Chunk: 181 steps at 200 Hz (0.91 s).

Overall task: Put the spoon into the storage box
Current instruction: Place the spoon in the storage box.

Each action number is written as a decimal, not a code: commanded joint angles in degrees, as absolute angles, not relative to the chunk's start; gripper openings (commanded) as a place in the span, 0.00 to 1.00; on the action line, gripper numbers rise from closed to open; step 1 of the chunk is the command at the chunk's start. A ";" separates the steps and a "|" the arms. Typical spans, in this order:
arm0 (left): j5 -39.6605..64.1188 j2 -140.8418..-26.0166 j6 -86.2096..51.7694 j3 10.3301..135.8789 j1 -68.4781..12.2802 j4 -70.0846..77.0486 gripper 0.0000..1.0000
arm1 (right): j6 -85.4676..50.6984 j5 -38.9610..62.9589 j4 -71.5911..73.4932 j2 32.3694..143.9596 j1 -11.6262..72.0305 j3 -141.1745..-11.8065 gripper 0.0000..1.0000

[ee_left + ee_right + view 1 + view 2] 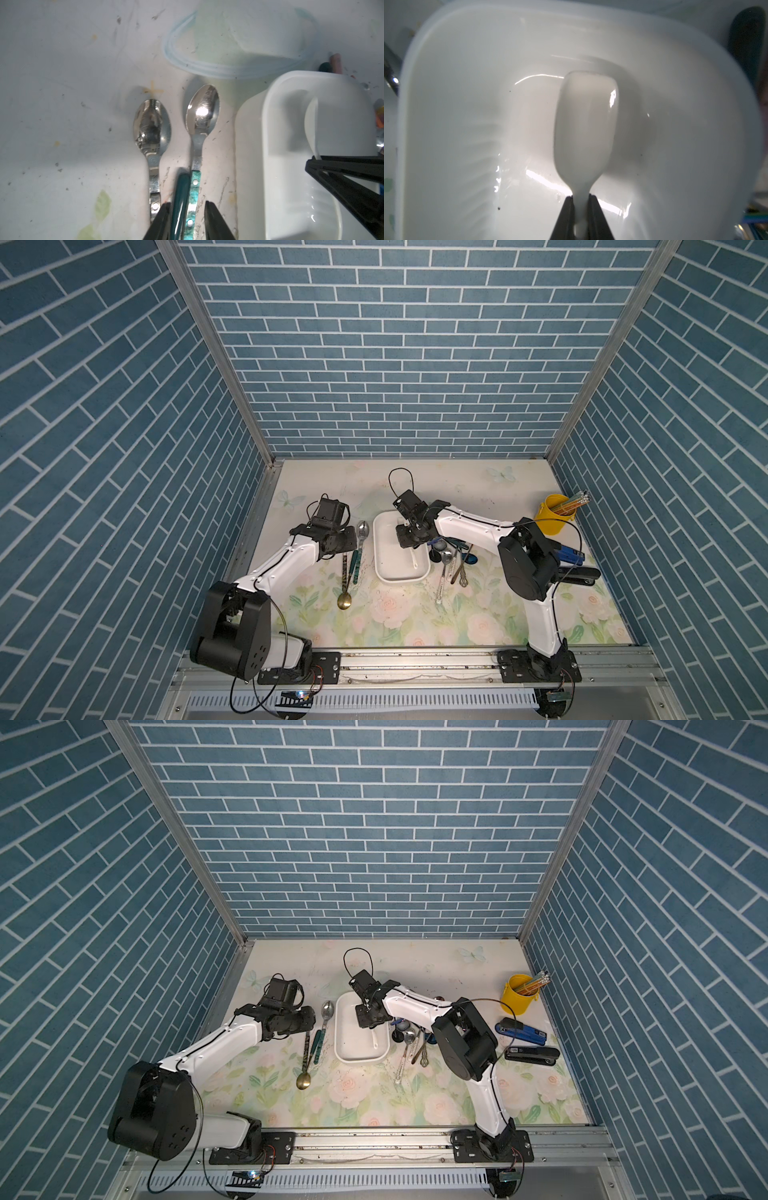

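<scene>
In a top view, the white rectangular plastic storage box (401, 578) lies between the arms, with cutlery crowding both long walls. Left wrist: the left gripper (187, 204), jaws parted, straddles teal spoon handles (179, 197) beside the box. Right wrist: the right gripper (580, 197) pinches the white plastic spoon (586, 124) (by its neck), bowl inside the box's walls.

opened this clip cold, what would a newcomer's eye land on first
The right end effector, shut on a white spoon within the white storage box mid-table. Next the left end effector, jaws open either side of a teal-handled spoon left of the box. Then the heap of spoons right of the box and the yellow cup of pencils at the far right.
</scene>
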<state>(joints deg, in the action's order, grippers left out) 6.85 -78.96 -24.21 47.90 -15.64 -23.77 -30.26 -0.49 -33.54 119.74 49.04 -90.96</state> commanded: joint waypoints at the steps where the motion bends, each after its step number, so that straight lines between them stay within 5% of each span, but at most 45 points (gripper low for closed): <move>1: 6.32 -77.82 -23.90 45.96 -14.36 -26.78 0.33 | -32.59 0.74 -37.57 123.55 48.61 -93.45 0.05; 51: 6.05 -76.75 -24.43 43.18 -12.53 -27.93 0.33 | -33.10 3.30 -37.79 125.33 47.21 -94.30 0.07; 118: 4.92 -79.28 -23.82 42.09 -11.60 -27.70 0.33 | -32.87 2.24 -35.78 122.34 47.35 -91.92 0.30; 181: 6.31 -82.65 -22.51 43.39 -11.69 -26.59 0.33 | -31.04 1.06 -34.79 116.91 48.49 -91.80 0.35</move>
